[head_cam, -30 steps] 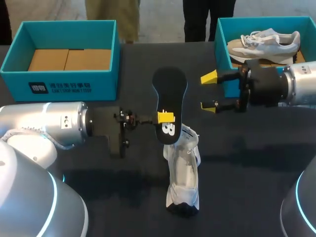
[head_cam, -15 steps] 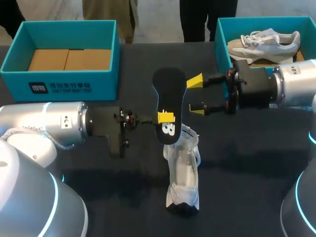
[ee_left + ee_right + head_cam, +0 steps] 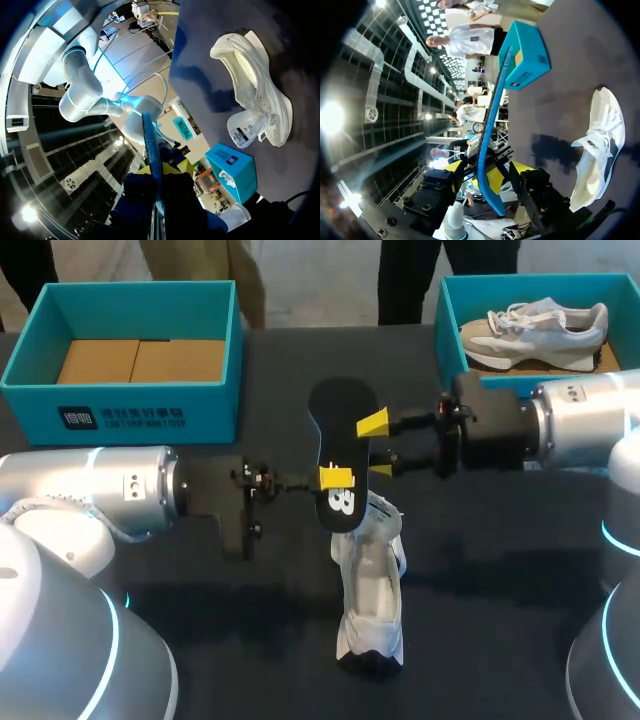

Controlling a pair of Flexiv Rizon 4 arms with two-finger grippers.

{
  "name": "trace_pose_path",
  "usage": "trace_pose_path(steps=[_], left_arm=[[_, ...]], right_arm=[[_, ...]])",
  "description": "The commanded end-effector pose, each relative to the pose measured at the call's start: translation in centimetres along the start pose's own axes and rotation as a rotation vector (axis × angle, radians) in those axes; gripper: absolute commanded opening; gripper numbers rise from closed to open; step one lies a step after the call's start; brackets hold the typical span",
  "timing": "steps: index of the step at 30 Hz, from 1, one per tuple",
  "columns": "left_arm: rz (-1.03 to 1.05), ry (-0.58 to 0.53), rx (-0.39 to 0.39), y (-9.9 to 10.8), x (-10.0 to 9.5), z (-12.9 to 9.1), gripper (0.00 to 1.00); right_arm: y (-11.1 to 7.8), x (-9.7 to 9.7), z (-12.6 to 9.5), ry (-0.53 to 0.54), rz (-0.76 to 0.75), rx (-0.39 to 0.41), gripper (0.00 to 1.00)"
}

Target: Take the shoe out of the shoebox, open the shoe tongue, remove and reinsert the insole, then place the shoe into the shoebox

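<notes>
My left gripper [image 3: 335, 478] is shut on the black insole [image 3: 345, 435] and holds it upright over the white shoe [image 3: 372, 585], which lies on the dark table. In the left wrist view the insole [image 3: 151, 145] runs edge-on out of that gripper [image 3: 157, 172], with the shoe [image 3: 255, 100] beyond it. From the right, my right gripper [image 3: 378, 447] straddles the insole's edge. In the right wrist view the insole [image 3: 492, 125] stands between the open gripper's [image 3: 487, 170] fingers, with gaps at both sides, and the shoe [image 3: 600, 145] lies off to one side.
An open teal shoebox [image 3: 130, 400] with a cardboard floor stands at the back left. A second teal shoebox [image 3: 450, 340] at the back right holds a grey shoe [image 3: 535, 325]. My right arm passes just in front of that box.
My right gripper has moved left from beside the right box up to the insole, and its fingers have drawn closer together around it. The left arm, insole and shoe have stayed put.
</notes>
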State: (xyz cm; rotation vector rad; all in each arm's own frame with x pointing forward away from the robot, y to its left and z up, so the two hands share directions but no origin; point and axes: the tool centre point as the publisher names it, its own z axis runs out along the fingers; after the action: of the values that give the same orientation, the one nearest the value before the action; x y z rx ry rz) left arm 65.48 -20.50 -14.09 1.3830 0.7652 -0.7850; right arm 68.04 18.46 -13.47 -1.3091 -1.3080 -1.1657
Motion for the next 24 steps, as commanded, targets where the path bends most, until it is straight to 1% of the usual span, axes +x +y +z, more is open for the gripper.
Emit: trace_pose_path(steps=[1,3,4,14,16,19,21,24], left_arm=[[0.001,0.001,-0.004,-0.10,-0.03,0.11,0.00],[0.001,0.001,-0.004,-0.10,-0.03,0.11,0.00],[0.001,0.001,-0.004,-0.10,-0.03,0.11,0.00],[0.001,0.001,-0.004,-0.10,-0.03,0.11,0.00],[0.001,0.001,-0.004,-0.10,-0.03,0.11,0.00],[0.001,0.001,-0.004,-0.10,-0.03,0.11,0.00],[0.001,0.001,-0.004,-0.10,-0.03,0.11,0.00],[0.001,0.001,-0.004,-0.10,-0.03,0.11,0.00]], right_arm=[[0.12,0.12,1.12,-0.004,0.002,-0.004,0.48],[0.08,0.14,1.33,-0.006,0.001,-0.004,0.41],[0.08,0.15,1.40,-0.006,0.000,-0.004,0.39],[0.04,0.21,1.58,0.007,0.005,-0.023,0.38],[0.06,0.24,1.68,0.010,0.008,-0.030,0.36],[0.08,0.36,1.76,0.013,0.006,-0.039,0.28],[0.08,0.45,1.76,0.014,0.005,-0.043,0.20],[0.06,0.54,1.75,0.016,0.004,-0.048,0.15]])
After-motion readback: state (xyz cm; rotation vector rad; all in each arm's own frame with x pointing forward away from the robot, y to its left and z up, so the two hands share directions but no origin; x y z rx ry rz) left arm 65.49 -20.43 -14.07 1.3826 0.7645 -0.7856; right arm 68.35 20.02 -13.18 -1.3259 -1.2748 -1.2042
